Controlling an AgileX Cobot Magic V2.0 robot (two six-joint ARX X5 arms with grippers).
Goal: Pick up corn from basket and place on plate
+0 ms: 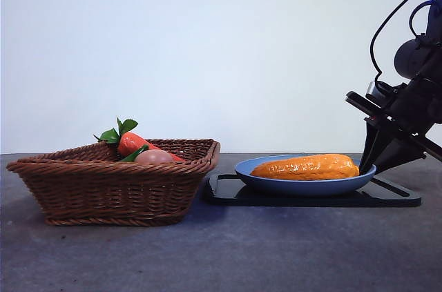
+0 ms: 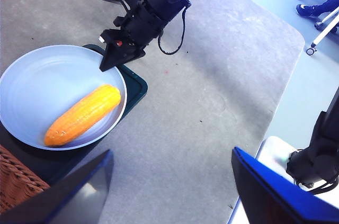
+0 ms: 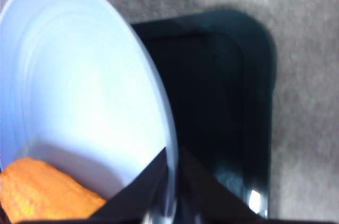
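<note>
The orange-yellow corn point(image 1: 307, 166) point(image 2: 85, 114) point(image 3: 42, 189) lies on its side in the light blue plate point(image 1: 304, 185) point(image 2: 37, 75) point(image 3: 79, 75). The plate rests on a flat black tray. My right gripper point(image 1: 362, 164) point(image 2: 106, 66) point(image 3: 173, 152) is shut on the plate; its tips sit at the plate's rim, just past the corn's end. High above the table, my left gripper point(image 2: 169, 181) hangs open and holds nothing. The brown wicker basket point(image 1: 110, 181) point(image 2: 13, 181) stands beside the tray.
In the basket lie a red-orange carrot with green leaves point(image 1: 131, 143) and a tan egg-like item point(image 1: 153, 157). The black tray point(image 1: 311, 199) point(image 2: 135, 83) point(image 3: 222, 102) juts out past the plate. Grey table surface stretches beyond the tray.
</note>
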